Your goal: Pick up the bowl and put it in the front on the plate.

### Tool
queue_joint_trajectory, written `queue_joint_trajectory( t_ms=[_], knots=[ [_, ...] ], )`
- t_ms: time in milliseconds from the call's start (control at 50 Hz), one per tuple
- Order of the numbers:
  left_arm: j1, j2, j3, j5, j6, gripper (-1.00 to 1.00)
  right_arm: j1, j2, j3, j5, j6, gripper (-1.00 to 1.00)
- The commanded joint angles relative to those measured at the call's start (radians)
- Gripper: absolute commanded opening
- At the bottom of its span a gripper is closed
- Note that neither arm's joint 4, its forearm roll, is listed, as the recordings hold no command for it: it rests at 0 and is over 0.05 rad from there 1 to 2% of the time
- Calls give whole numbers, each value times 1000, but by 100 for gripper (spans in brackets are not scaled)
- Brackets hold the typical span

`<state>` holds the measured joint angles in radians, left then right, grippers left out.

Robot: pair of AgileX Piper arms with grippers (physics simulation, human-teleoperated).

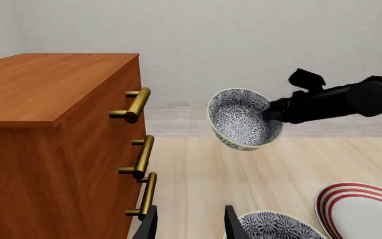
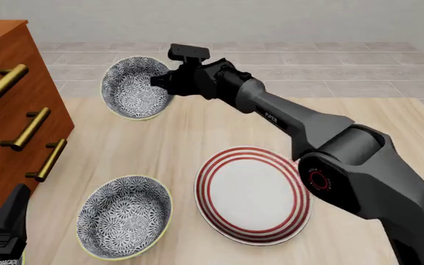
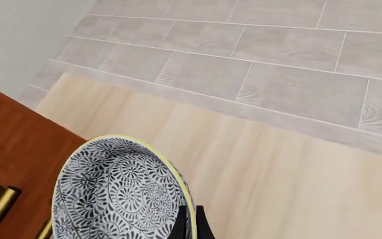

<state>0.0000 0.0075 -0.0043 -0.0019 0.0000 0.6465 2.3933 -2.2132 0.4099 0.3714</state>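
Observation:
The bowl [image 2: 133, 88], small and deep with a blue-grey floral pattern and a pale yellow rim, hangs tilted in the air over the table's far left. My right gripper [image 2: 165, 81] is shut on its rim; in the right wrist view the fingertips [image 3: 188, 225] pinch the bowl [image 3: 115, 191] at its edge. From the left wrist view the bowl [image 1: 242, 119] shows its inside. The plate [image 2: 253, 194], white with red rings, lies flat at the front middle. Low at the front left, my left gripper [image 1: 189, 226] stands open with nothing between its fingers.
A wider, shallower bowl [image 2: 123, 215] with the same pattern sits at the front, left of the plate. A wooden dresser [image 2: 9, 105] with brass handles stands along the left side. The right arm [image 2: 308, 132] stretches across the table above the plate.

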Motion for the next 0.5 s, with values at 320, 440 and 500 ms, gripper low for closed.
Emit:
queue_joint_trajectory(
  t_ms=[320, 440, 500],
  knots=[
    [0, 0, 0, 0, 0, 100, -33, -211, 246, -16, 24, -100],
    [0, 0, 0, 0, 0, 100, -37, -265, 332, -33, 44, -100],
    [0, 0, 0, 0, 0, 100, -28, -295, 377, -45, 53, -100]
  ],
)
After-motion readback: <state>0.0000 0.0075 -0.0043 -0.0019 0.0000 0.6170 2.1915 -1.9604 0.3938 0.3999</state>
